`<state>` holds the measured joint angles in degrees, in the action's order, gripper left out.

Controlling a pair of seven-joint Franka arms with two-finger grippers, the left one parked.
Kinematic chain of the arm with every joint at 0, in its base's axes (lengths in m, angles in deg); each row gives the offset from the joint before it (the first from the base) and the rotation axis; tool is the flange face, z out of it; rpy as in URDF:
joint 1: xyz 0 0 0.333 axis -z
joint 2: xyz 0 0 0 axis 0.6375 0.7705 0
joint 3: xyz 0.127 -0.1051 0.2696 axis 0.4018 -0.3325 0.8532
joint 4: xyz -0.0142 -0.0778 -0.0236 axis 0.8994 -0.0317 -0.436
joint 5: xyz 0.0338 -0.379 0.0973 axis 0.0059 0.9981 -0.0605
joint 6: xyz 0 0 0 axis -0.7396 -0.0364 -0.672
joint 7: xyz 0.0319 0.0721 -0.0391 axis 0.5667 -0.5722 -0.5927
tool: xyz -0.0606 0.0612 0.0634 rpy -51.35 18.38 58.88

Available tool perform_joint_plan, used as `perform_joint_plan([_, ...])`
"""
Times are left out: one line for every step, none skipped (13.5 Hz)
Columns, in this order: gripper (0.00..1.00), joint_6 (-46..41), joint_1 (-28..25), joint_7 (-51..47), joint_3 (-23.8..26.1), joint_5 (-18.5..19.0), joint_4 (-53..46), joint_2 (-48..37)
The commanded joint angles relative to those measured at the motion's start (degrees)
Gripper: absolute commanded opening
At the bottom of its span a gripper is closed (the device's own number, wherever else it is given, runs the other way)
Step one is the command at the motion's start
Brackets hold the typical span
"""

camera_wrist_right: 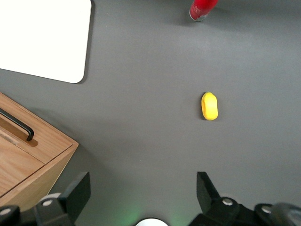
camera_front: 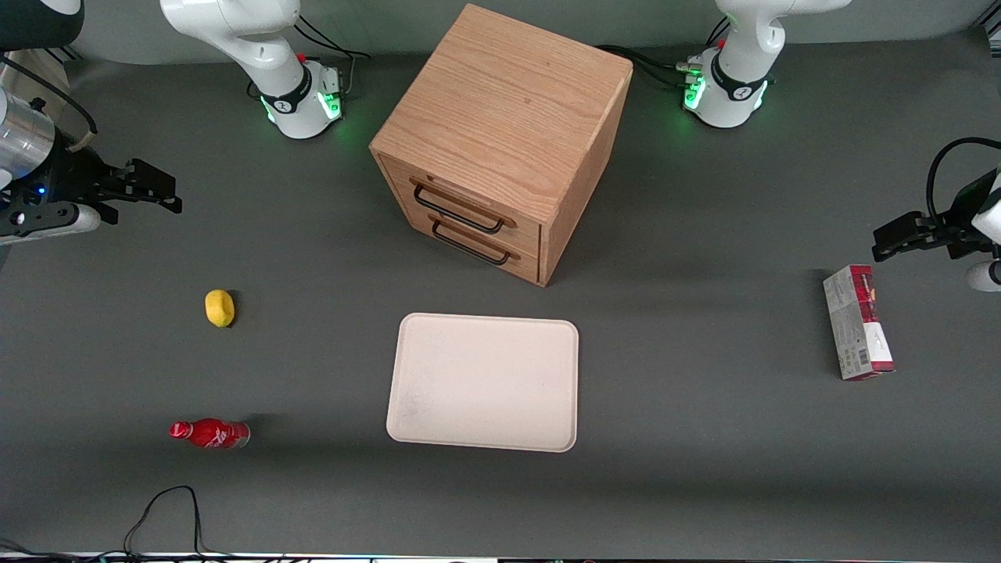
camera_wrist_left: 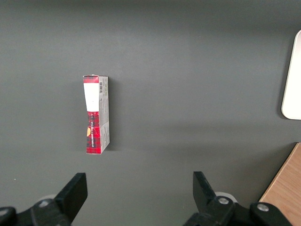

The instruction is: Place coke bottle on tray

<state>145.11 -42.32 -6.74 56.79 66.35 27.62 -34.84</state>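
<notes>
Front view: wooden drawer cabinet point(camera_front: 500, 141) standing mid-table. Tray point(camera_front: 485, 381) lying flat just in front of the cabinet, nothing on it. Gripper point(camera_front: 145, 188) hovering high toward the working arm's end, well apart from the cabinet, fingers spread, holding nothing. Coke bottle point(camera_front: 209, 433) lying on its side on the table, nearer the camera than the cabinet, well apart from the tray. Small yellow lump point(camera_front: 220, 307) between gripper and bottle. Nothing accomplished yet, seemingly: reaching, gripping, carrying, setting down all left.
</notes>
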Motion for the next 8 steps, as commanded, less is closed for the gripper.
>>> perform_joint_plan([1.0, -0.9, 0.3, 0.8, -0.3, -0.8, -1.7, 0.5])
perform_joint_plan([1.0, -0.9, 0.4, 1.1, -0.5, -0.8, -2.7, 1.3])
perform_joint_plan([1.0, -1.0, 0.6, 1.3, -0.6, -0.8, -2.8, 1.4])
perform_joint_plan([1.0, -1.5, 0.7, 1.1, -0.5, -0.8, -2.8, 1.5])
perform_joint_plan([1.0, -1.5, 0.7, 1.0, -0.5, -0.8, -2.9, 1.6])
perform_joint_plan([1.0, -1.5, 0.7, 0.8, -0.5, -0.8, -2.9, 1.9])
perform_joint_plan([1.0, -1.5, 0.6, 0.6, -0.5, -0.8, -2.9, 2.0])
perform_joint_plan([1.0, -1.5, 0.5, 0.6, -0.5, -0.8, -2.7, 1.9])
